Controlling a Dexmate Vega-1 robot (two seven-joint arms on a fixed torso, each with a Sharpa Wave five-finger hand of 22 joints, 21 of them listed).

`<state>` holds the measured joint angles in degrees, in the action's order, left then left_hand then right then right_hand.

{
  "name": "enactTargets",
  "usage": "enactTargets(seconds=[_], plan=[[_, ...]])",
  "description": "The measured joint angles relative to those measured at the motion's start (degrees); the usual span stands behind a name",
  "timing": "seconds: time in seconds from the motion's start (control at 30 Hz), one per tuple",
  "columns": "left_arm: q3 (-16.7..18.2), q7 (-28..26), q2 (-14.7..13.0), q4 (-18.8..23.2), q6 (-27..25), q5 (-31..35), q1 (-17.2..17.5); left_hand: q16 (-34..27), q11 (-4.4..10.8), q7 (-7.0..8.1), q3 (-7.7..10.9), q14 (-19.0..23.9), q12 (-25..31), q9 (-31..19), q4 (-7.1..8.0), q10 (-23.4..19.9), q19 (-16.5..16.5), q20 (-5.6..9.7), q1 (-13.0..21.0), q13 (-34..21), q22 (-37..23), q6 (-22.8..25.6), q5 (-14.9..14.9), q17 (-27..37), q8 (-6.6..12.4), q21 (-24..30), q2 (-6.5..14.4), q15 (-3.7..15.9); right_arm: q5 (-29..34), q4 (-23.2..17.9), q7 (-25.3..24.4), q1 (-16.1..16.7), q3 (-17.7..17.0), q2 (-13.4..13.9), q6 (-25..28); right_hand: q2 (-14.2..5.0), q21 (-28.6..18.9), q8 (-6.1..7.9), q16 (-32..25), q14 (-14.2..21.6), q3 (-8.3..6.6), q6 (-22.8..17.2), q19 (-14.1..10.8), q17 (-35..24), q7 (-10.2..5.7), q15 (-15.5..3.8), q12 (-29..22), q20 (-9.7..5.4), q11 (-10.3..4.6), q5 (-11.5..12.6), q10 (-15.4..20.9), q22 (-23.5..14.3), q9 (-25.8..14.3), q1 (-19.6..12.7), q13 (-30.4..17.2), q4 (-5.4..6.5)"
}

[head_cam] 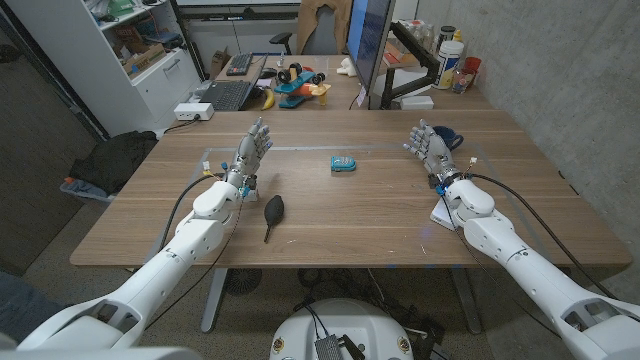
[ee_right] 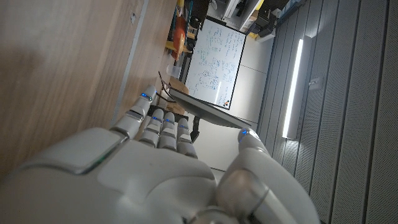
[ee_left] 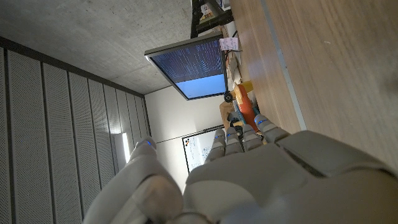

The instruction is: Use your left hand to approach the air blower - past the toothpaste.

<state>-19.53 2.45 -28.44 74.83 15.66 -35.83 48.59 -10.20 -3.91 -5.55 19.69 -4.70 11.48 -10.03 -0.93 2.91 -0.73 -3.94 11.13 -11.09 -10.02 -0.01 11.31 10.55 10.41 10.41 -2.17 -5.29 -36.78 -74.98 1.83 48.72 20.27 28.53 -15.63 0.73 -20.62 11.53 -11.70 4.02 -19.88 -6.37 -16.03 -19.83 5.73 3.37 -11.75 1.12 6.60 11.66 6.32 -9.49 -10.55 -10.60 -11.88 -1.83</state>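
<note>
Wooden bench (head_cam: 330, 215) carries everything, w/ both arms coming in from the near corners. Nearest item is the air blower (head_cam: 272, 213): black, bulb toward the far side, thin nozzle pointing back toward the robot, lying just right of the left forearm and apart from it. Left hand (head_cam: 251, 148) is a bit farther out than the blower, fingers apart and reaching away from the robot, holding nothing; it's held up clear of the bench. On the opposite side the right hand (head_cam: 427, 146) sits at about the same depth, fingers likewise spread, nothing in it, w/ a white flat item (head_cam: 441, 213) under the wrist, just beside the forearm. Between the two hands, near mid-bench, lies a small teal object (head_cam: 343, 165), prob. the toothpaste but too small to be sure; it's well apart from the blower and from both hands. Left wrist view shows the palm side of the left hand (ee_left: 261, 180) w/ fingers extended beside bare wood; right wrist view shows the right hand (ee_right: 155, 168) the same way. Farther back: laptop (head_cam: 226, 95), monitor (head_cam: 366, 45), bottles (head_cam: 455, 55) on a rear desk.
</note>
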Motion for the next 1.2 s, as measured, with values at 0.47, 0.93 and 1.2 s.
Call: enactTargets(seconds=[0.47, 0.93, 1.2], plan=[[4.3, 2.5, 3.4, 0.3, -2.2, 4.2, 0.8, 0.0, 0.01, 0.01, -0.01, 0.0, 0.0, 0.0, -0.01, 0.0, -0.2, -0.18, 0.3, 0.0, 0.0, 0.0, 0.0, -0.1, 0.00, 0.2, 0.3, 0.00, 2.4, -0.3, 1.3, 0.7, -2.8, -2.2, 1.6, 0.00, 0.0, 0.00, 0.0, 0.0, 0.00, 0.0, 0.0, 0.2, 0.00, -0.01, 0.0, 0.00, -0.02, 0.0, 0.0, 0.0, 0.0, 0.0, 0.2, 0.00], [7.0, 3.5, 4.9, 2.8, -3.6, 8.7, 1.9, 0.0, 0.02, 0.01, 0.23, 0.0, 0.0, 0.0, -0.26, 0.0, -0.5, -0.48, 0.5, 0.0, 0.0, 0.0, 0.0, -0.2, 0.17, 0.2, 0.5, 0.01, 3.8, 0.2, 2.3, 0.8, -4.6, -3.6, 2.4, 0.00, 0.3, 0.00, 0.0, 0.0, 0.01, -0.3, -0.2, 0.4, -0.30, -0.01, 0.0, -0.20, 0.28, 0.0, 0.3, 0.0, 0.0, 0.0, 0.2, 0.01], [7.8, 3.2, 4.5, 5.1, -4.0, 11.0, 3.2, -0.2, 0.02, 0.02, 0.46, 0.0, 0.0, 0.0, -0.49, 0.0, -0.6, -0.51, 0.8, 0.0, 0.0, 0.0, 0.0, -0.2, 0.17, 0.2, 0.8, 0.01, 4.2, 0.4, 2.6, 0.7, -5.4, -4.2, 2.5, 0.00, 0.7, 0.00, 0.0, 0.0, 0.01, -0.3, -0.2, 0.7, -0.30, -0.01, 0.0, -0.20, 0.27, 0.0, 0.3, 0.0, 0.0, 0.0, 0.4, 0.01]])
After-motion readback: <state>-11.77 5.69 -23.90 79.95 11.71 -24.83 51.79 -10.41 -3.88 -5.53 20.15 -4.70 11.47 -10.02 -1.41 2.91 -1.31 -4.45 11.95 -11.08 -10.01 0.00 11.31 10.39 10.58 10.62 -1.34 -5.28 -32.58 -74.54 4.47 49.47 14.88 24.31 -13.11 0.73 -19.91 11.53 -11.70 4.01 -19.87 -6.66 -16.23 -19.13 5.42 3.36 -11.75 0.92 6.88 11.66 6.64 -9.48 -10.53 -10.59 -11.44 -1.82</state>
